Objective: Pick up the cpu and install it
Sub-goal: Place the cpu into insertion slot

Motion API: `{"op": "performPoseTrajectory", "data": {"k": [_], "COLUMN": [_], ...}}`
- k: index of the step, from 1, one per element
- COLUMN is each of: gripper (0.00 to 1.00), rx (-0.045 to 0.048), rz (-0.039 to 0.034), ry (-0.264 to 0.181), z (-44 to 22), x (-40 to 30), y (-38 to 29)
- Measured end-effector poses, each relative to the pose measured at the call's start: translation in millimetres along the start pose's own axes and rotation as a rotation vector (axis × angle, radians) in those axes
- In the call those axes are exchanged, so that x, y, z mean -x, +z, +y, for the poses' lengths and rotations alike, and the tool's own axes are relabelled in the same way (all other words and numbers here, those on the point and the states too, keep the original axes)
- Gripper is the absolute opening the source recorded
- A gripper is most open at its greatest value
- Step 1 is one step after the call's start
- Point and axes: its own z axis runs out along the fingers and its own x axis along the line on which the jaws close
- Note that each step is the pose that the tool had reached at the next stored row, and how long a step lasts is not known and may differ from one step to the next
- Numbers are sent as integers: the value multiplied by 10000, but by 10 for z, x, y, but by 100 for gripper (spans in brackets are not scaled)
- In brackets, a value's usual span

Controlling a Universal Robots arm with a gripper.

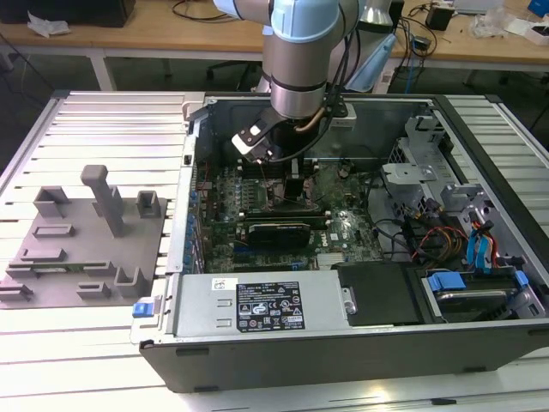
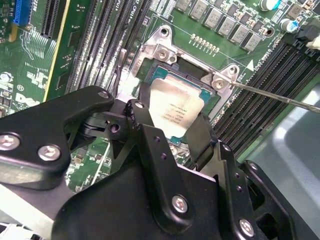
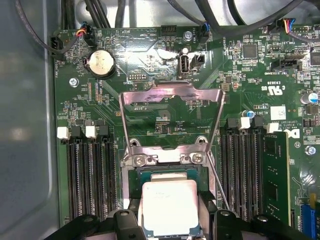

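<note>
Exterior view: arm (image 1: 300, 51) reaches down into the open pc case (image 1: 360, 352), gripper (image 1: 296, 190) low over the motherboard (image 1: 343, 230); grip too small to judge here.

Second wrist view: gripper (image 2: 170, 120) fingers (image 2: 136, 117) set fairly wide, clamped on two opposite edges of the cpu (image 2: 172, 102), which sits over the socket (image 2: 192, 65). Its near edge shows between the fingers. Can't tell whether it's seated or just above.

First wrist view: cpu (image 3: 169, 205) between the fingers (image 3: 125, 220), gripper (image 3: 170, 222) partly cut off at the pic edge. Load frame (image 3: 170, 92) is swung open, lever rod (image 3: 218, 182) alongside.
</note>
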Motion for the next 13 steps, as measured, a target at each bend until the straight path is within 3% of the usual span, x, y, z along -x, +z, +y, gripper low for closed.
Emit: {"op": "performPoseTrajectory", "data": {"k": [13], "gripper": [54], "rx": [10], "rz": [34], "ry": [0], "z": [2], "x": [1], "y": [40]}}
